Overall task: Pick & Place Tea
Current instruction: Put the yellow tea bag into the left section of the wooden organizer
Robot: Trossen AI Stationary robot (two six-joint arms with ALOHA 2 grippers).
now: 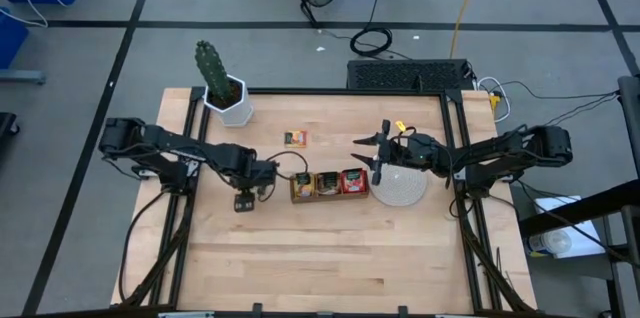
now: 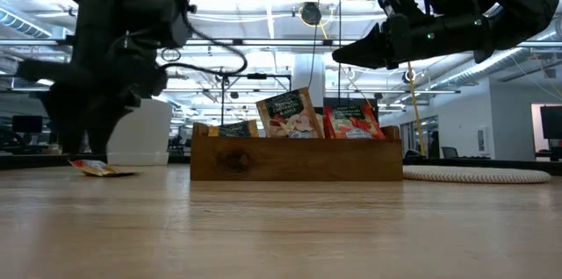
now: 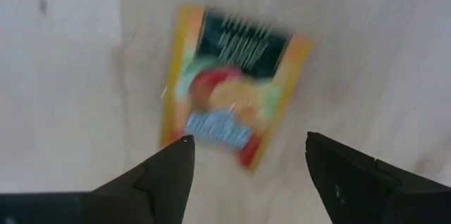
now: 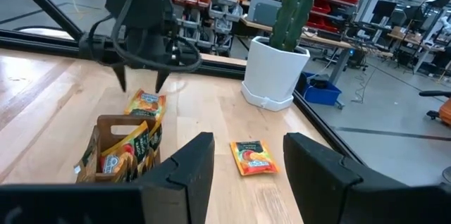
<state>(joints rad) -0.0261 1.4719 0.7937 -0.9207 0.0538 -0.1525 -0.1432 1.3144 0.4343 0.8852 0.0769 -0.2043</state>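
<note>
Both robot arms are black, made of chunky blocks joined by round joints. Thin black cables loop along them. Each black two-finger pincer [image 3: 246,175] [image 4: 246,175] has flat, pointed fingers with dull, smooth sides.

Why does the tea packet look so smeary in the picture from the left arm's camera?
In the left wrist view the yellow-edged tea packet is blurred, so its print can't be read; the left claw stands open over it. In the low view, bright ceiling lights turn both arms into dark shapes. The high view looks clear.
</note>
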